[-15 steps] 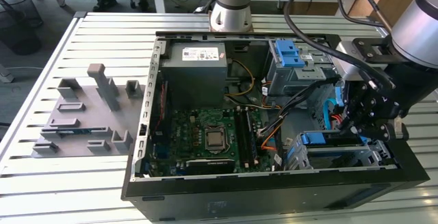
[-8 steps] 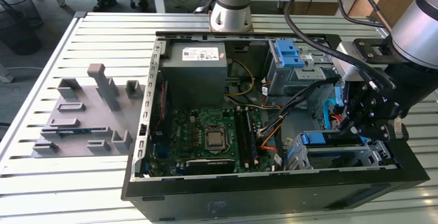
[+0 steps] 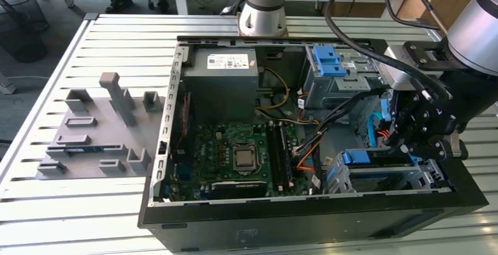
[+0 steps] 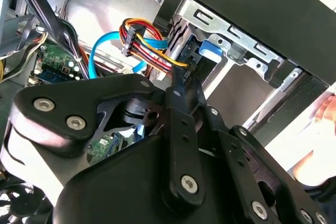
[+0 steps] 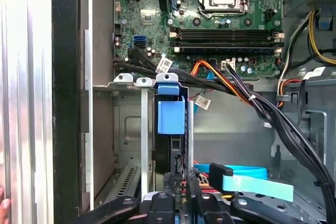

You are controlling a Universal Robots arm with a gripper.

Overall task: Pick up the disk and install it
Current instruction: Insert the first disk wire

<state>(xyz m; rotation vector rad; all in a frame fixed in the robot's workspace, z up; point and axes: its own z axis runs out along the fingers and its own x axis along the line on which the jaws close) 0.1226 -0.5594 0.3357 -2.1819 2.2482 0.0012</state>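
Exterior view: the disk (image 3: 372, 157), recognisable by its bright blue bracket, sits inside the metal drive cage (image 3: 424, 176) at the front corner of the open computer case (image 3: 311, 214), on the exterior view's right. In the first wrist view the blue bracket tab (image 5: 171, 115) stands upright between the cage's rails, so the disk appears largely slid into its bay; whether it is fully seated or latched cannot be told. The gripper (image 3: 416, 132) hangs just above the cage, beside the orange and blue cables (image 3: 381, 128); its black linkage crowds the second wrist view, and whether its fingers are released or clenched on the disk cannot be told. Pick-up therefore looks complete, with insertion under way or near its end. Beyond lie the motherboard (image 3: 237, 150), the grey power supply (image 3: 221, 80) and a grey fixture (image 3: 97, 129) on the slatted table (image 3: 78, 214).
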